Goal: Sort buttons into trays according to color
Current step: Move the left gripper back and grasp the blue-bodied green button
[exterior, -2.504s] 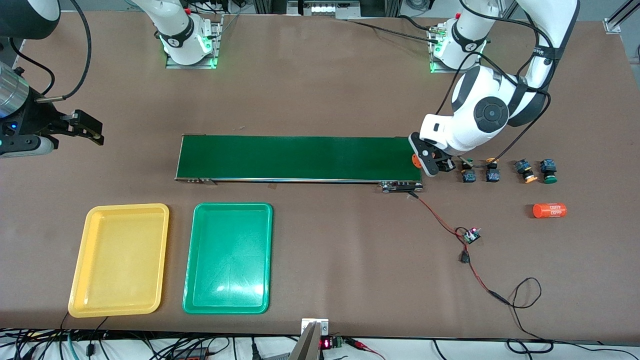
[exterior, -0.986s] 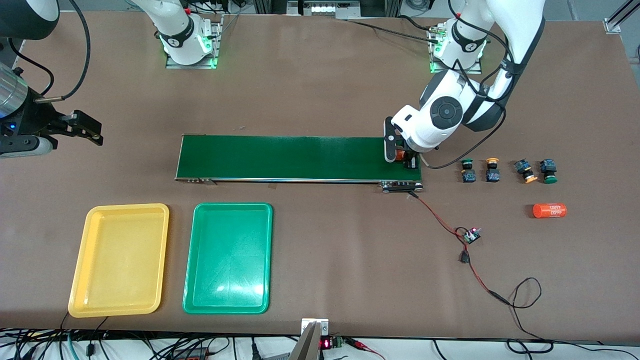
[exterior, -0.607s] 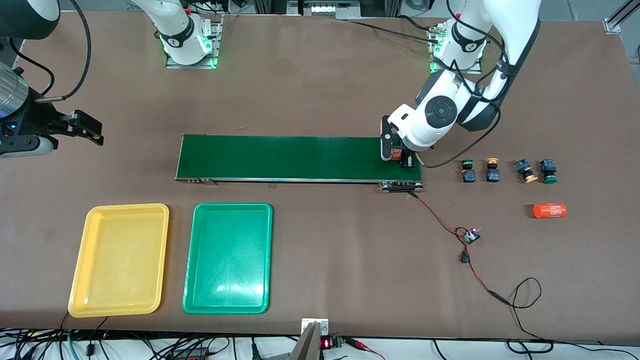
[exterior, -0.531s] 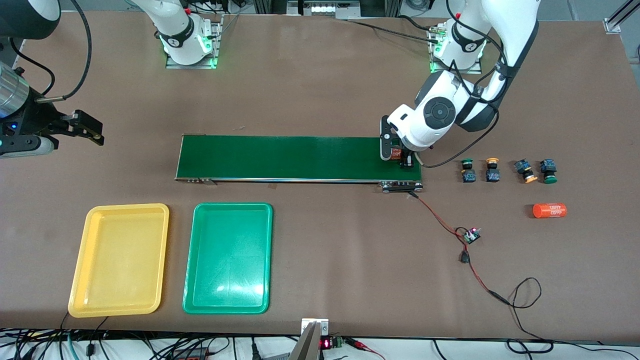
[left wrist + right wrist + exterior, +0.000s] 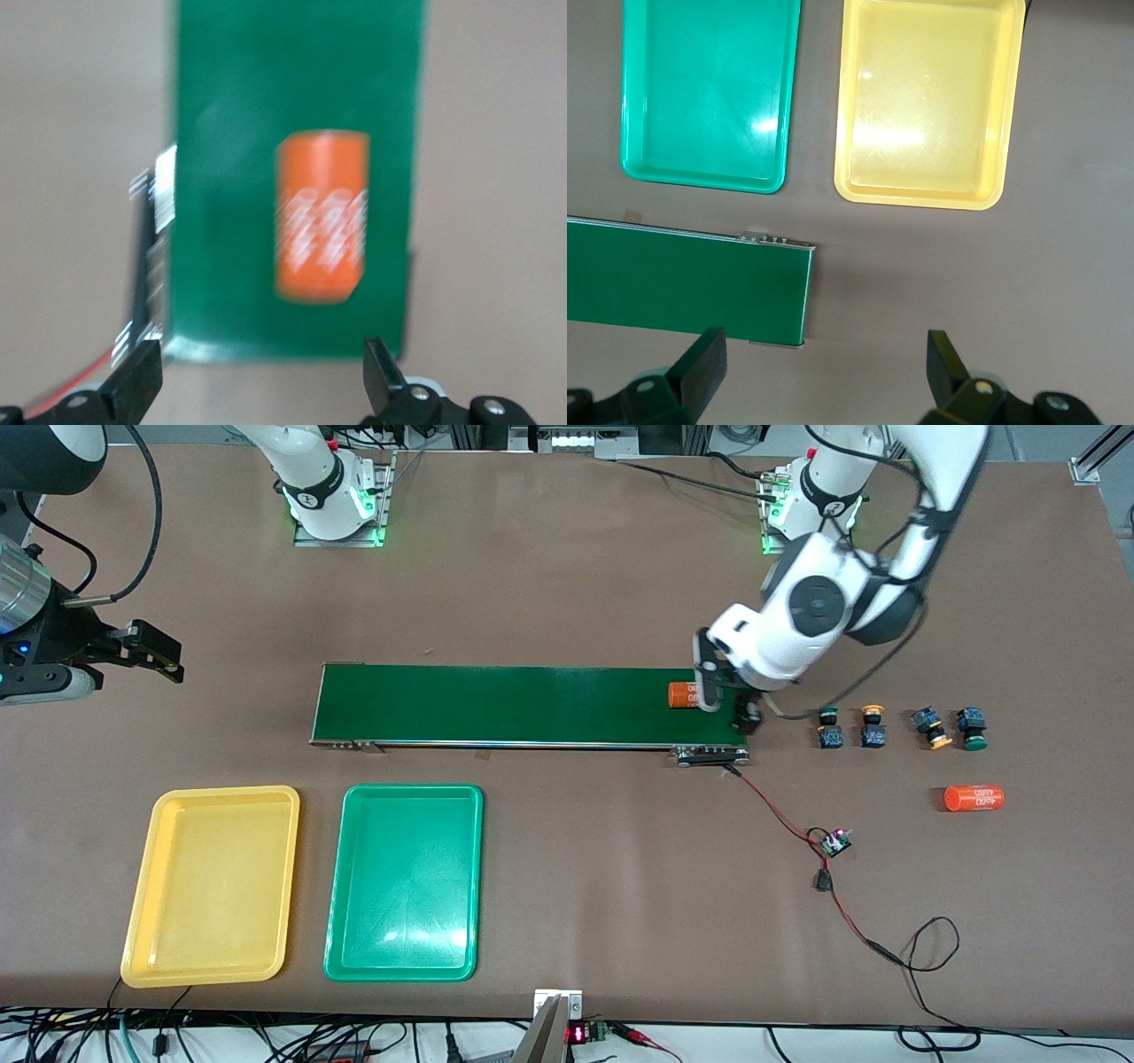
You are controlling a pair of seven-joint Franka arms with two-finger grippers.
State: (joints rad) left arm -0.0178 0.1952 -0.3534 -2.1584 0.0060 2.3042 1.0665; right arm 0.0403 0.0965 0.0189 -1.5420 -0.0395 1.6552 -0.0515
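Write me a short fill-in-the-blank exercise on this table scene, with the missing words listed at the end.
1. The orange cylinder under the left gripper lies on the dark green ____.
2. The number of buttons standing in a row on the table is ____.
3. Both the yellow tray and the green tray are ____ inside.
4. The right gripper hangs over the conveyor belt's end with its jaws ____.

Missing words: conveyor belt; four; empty; open
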